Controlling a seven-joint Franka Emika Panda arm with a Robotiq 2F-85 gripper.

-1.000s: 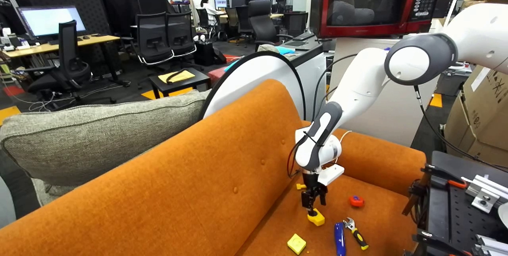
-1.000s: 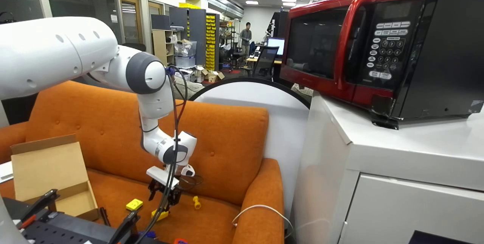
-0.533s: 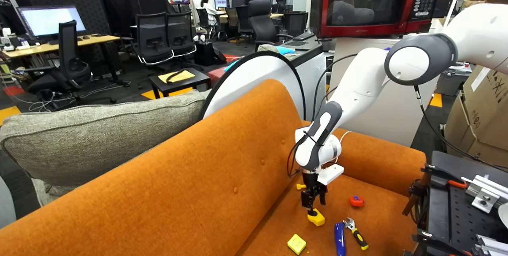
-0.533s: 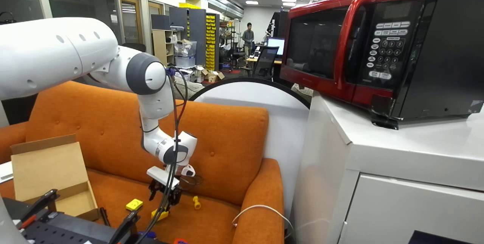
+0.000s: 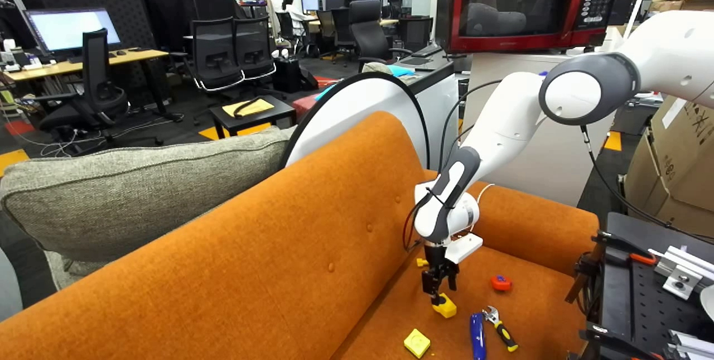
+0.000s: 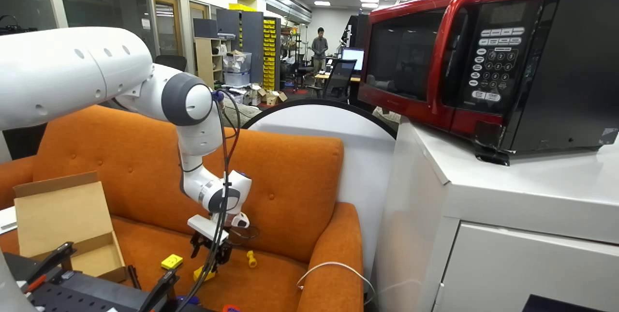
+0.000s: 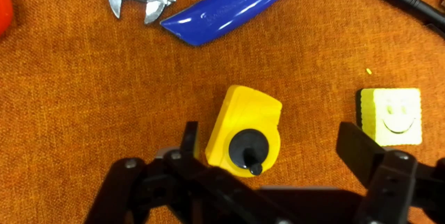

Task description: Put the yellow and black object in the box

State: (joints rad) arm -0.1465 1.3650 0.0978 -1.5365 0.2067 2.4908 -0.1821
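The yellow and black object (image 7: 250,111) is a rounded yellow piece with a round black knob on top. It lies on the orange sofa seat, also seen in both exterior views (image 5: 447,308) (image 6: 207,274). My gripper (image 7: 267,137) is open and points down over it. The object sits between the fingers in the wrist view, closer to the left finger, with a wide gap to the right one. In both exterior views the gripper (image 5: 443,292) (image 6: 205,260) is just above it. No finger touches it. The open cardboard box (image 6: 102,255) stands on the seat in an exterior view.
A yellow smiley square block (image 7: 398,116) lies near the right finger. A blue stick-like tool (image 7: 229,8), a wrench (image 5: 502,333), a red object (image 5: 501,283), a black flashlight (image 7: 413,3) and a small yellow piece (image 6: 252,259) lie around. The sofa backrest (image 5: 357,226) rises beside the arm.
The arm has lowered slightly, bringing the gripper a little closer to the yellow and black object. The objects on the seat have not moved.
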